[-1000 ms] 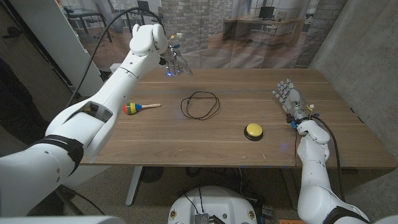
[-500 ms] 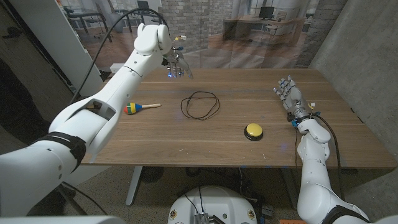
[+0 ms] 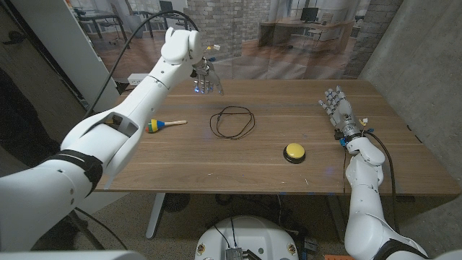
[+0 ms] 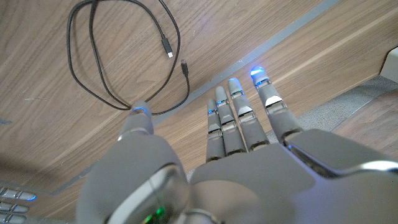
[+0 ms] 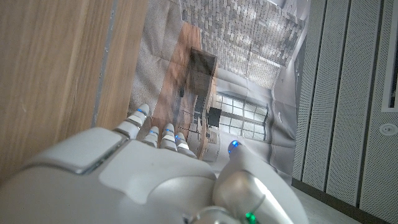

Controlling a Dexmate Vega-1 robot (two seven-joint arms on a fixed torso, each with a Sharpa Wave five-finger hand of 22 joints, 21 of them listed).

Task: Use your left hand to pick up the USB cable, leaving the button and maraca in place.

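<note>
A black USB cable (image 3: 232, 121) lies coiled in a loose loop at the table's middle; its loop and two plug ends also show in the left wrist view (image 4: 118, 62). My left hand (image 3: 205, 78) hangs above the table's far edge, behind and left of the cable, fingers apart and pointing down, holding nothing (image 4: 236, 155). A yellow button (image 3: 294, 152) sits right of the cable, toward the front. A small colourful maraca (image 3: 162, 126) with a wooden handle lies left of the cable. My right hand (image 3: 338, 113) stands at the right side of the table, fingers spread, holding nothing (image 5: 143, 174).
The wooden table (image 3: 253, 170) has bare wood around all three objects. Its far edge runs just under my left hand. A grey wall (image 3: 419, 58) stands beyond the table's right side.
My left arm has swung a little to the right along the table's far edge, bringing the hand closer to the cable. The right hand has risen slightly, and the three objects have stayed put.
</note>
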